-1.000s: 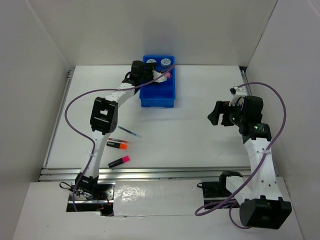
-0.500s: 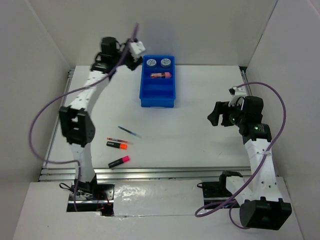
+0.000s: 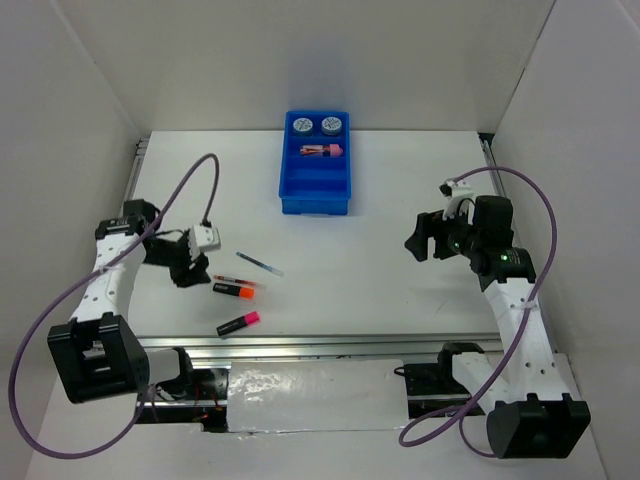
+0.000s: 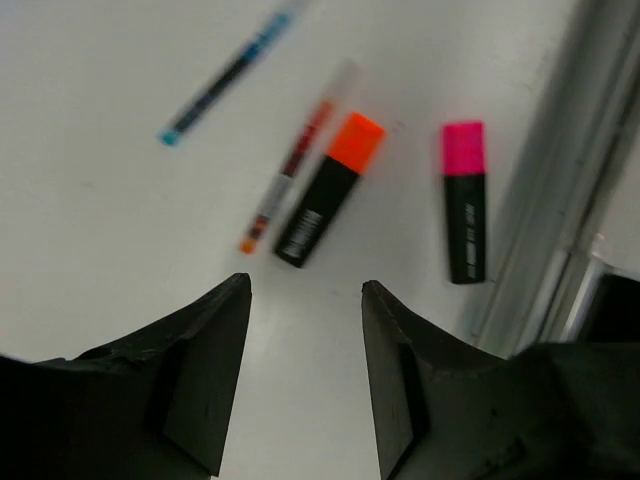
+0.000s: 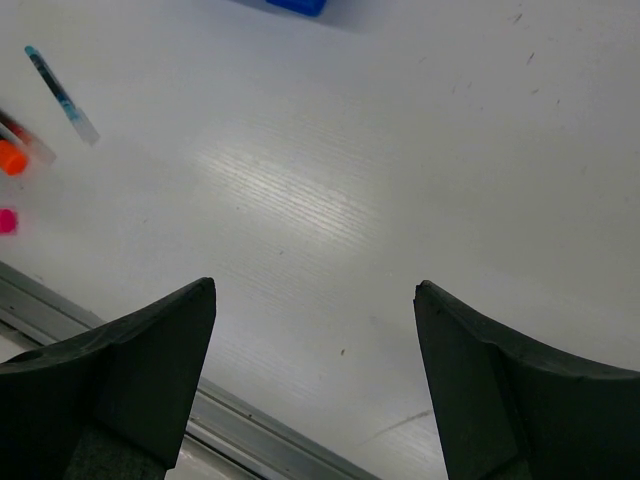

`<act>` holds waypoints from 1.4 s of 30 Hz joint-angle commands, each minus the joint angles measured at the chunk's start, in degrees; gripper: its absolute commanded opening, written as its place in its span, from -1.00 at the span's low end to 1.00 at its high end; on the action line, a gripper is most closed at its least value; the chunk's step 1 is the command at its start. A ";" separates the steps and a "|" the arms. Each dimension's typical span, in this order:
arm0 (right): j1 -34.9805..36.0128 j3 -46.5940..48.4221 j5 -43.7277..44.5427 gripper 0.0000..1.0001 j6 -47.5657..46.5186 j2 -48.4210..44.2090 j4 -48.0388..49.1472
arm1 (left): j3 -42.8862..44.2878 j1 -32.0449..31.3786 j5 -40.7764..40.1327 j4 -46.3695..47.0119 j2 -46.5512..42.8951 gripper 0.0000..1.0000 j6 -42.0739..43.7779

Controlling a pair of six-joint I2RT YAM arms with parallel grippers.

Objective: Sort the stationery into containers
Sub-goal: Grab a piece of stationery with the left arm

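Stationery sits in two places on the table [image 3: 380,290]. The blue tray [image 3: 315,205] stands at the far middle, its long axis running away from the arms. Two patterned rolls [image 3: 303,125] sit side by side in its farthest compartment. The pink cylinder [image 3: 322,150] lies crosswise in the next one, with its long axis left to right.

The rest lies loose on the near left of the table, well apart from the tray. The blue pen [image 3: 259,264] slants from far-left to near-right. Just nearer, the red pen [image 3: 237,281] runs almost left to right. The orange highlighter [image 3: 232,290] lies close alongside it, black body to the left and orange cap to the right. The pink highlighter [image 3: 238,323] is nearer again, near the metal rail [image 3: 320,345] at the table's edge, with its cap pointing right and slightly away.

The left fingers [image 4: 200,380] hover just left of the red pen and orange highlighter and point toward them. A narrow gap of bare table shows between them, and they grip nothing. Nothing stands between them and the orange highlighter's black end. The right fingers [image 5: 130,370] are spread wide and empty over bare table on the right, well apart from every item.
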 commanded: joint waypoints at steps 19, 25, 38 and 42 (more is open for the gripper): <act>-1.10 0.20 0.29 0.73 -3.63 -1.51 -2.49 | -10.29 -13.73 -5.41 16.74 11.90 0.16 5.61; -1.45 0.02 0.38 0.74 -3.80 -1.78 -2.84 | -11.60 -15.24 -6.98 17.61 13.23 0.15 7.19; -1.62 0.72 -0.06 0.74 -3.72 -1.08 -2.76 | -13.00 -18.40 -12.44 18.76 15.52 0.08 6.31; -1.62 0.29 -0.24 0.74 -3.54 -1.17 -2.49 | -15.03 -19.37 -14.37 19.81 15.34 0.08 6.05</act>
